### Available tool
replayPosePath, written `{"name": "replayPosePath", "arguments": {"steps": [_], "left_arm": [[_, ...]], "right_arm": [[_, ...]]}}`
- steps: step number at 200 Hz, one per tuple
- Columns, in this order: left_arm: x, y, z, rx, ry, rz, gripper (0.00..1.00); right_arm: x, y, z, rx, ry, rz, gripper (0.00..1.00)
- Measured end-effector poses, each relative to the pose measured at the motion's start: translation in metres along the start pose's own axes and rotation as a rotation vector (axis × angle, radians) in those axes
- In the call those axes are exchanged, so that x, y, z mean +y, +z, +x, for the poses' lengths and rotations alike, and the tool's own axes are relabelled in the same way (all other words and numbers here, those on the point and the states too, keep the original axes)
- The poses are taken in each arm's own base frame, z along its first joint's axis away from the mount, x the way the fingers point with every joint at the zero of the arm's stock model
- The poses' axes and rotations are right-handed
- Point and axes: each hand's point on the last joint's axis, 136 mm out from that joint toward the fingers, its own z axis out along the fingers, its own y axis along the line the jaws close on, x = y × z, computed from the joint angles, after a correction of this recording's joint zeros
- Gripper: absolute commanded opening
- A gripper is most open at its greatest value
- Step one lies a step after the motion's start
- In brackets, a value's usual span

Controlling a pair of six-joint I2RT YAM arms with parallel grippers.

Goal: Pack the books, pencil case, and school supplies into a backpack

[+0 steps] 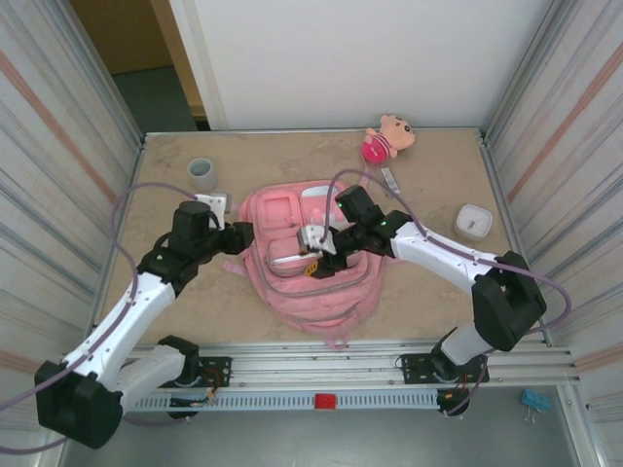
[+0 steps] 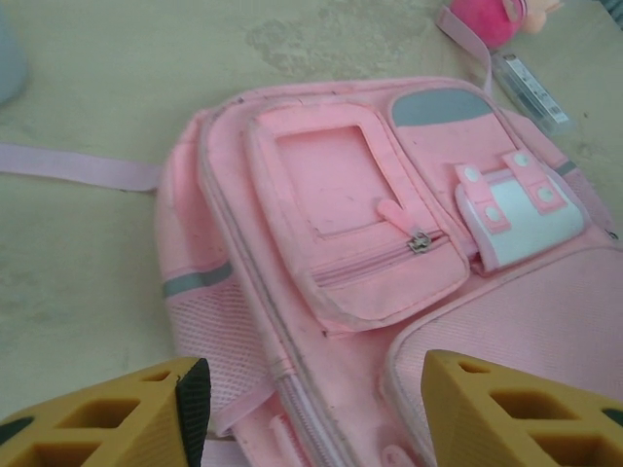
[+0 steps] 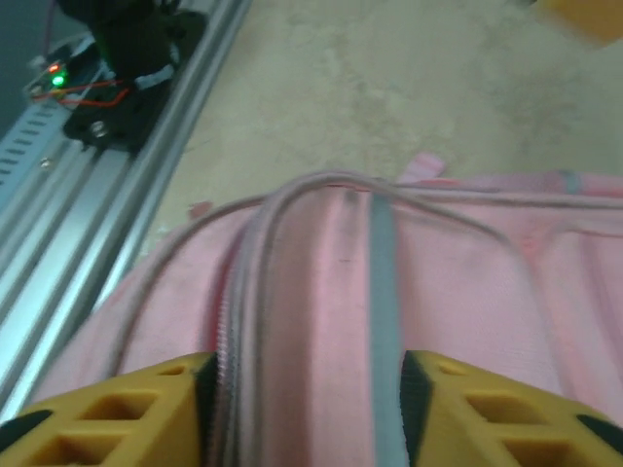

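Table [image 1: 428, 175] holds pink backpack [image 1: 321, 292], grey cup [image 1: 202, 173]

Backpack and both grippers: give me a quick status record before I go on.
backpack: lying flat mid-table, front pockets up
front pocket zip: closed
left gripper: open, over the backpack's left side, nothing held
right gripper: open, straddling a zip seam, nothing held
grey stick: on the table beyond the backpack, not packed
doll: far edge, near the stick
cup: far left
white box: right of the backpack
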Motion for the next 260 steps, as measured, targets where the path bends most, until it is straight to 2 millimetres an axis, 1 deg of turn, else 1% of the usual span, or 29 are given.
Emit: {"name": "replayPosePath", "arguments": {"steps": [16,29,43,54,68,81,94,106,118,130,144,163,178,189,201,219,237,250,260], "left_arm": [[-0.001,0.018,0.008,0.046,-0.032,0.017,0.58],[-0.001,0.031,0.015,0.078,-0.056,0.026,0.57],[0.0,0.043,0.022,0.102,-0.08,0.031,0.57],[0.002,0.052,0.029,0.119,-0.1,0.035,0.57],[0.004,0.063,0.037,0.141,-0.122,0.034,0.57],[0.007,0.073,0.046,0.167,-0.141,0.026,0.57],[0.01,0.081,0.052,0.189,-0.155,0.016,0.55],[0.013,0.086,0.057,0.201,-0.175,0.004,0.53],[0.016,0.089,0.059,0.2,-0.193,-0.008,0.51],[0.018,0.091,0.06,0.191,-0.211,-0.018,0.51],[0.02,0.091,0.062,0.18,-0.227,-0.03,0.51],[0.023,0.089,0.063,0.167,-0.242,-0.045,0.52],[0.027,0.084,0.062,0.145,-0.244,-0.063,0.53],[0.031,0.078,0.06,0.127,-0.246,-0.079,0.53],[0.039,0.07,0.055,0.098,-0.251,-0.109,0.54],[0.047,0.059,0.042,0.048,-0.247,-0.143,0.56],[0.047,0.05,0.027,0.014,-0.227,-0.158,0.58],[0.043,0.044,0.012,-0.013,-0.208,-0.151,0.59],[0.039,0.04,-0.002,-0.039,-0.189,-0.14,0.6]], "right_arm": [[-0.02,-0.019,-0.004,-0.03,0.168,0.08,0.64],[-0.036,-0.036,0.0,-0.041,0.318,0.148,0.6],[-0.054,-0.054,0.011,-0.053,0.477,0.232,0.58],[-0.064,-0.067,0.028,-0.063,0.614,0.294,0.57],[-0.064,-0.076,0.056,-0.073,0.784,0.338,0.56],[-0.056,-0.078,0.09,-0.059,0.958,0.373,0.56],[-0.049,-0.078,0.118,-0.038,1.1,0.408,0.55],[-0.046,-0.079,0.135,-0.023,1.19,0.447,0.53],[-0.046,-0.079,0.144,-0.026,1.252,0.481,0.51],[-0.049,-0.079,0.148,-0.043,1.291,0.501,0.51],[-0.058,-0.076,0.151,-0.068,1.318,0.52,0.5],[-0.069,-0.067,0.157,-0.085,1.345,0.525,0.5],[-0.077,-0.059,0.162,-0.07,1.355,0.521,0.51],[-0.084,-0.054,0.16,-0.068,1.348,0.519,0.52],[-0.094,-0.052,0.153,-0.082,1.324,0.525,0.54],[-0.107,-0.056,0.139,-0.115,1.288,0.536,0.57],[-0.118,-0.064,0.128,-0.139,1.261,0.553,0.59],[-0.124,-0.076,0.122,-0.145,1.25,0.581,0.6],[-0.129,-0.09,0.118,-0.15,1.238,0.61,0.6]]}}
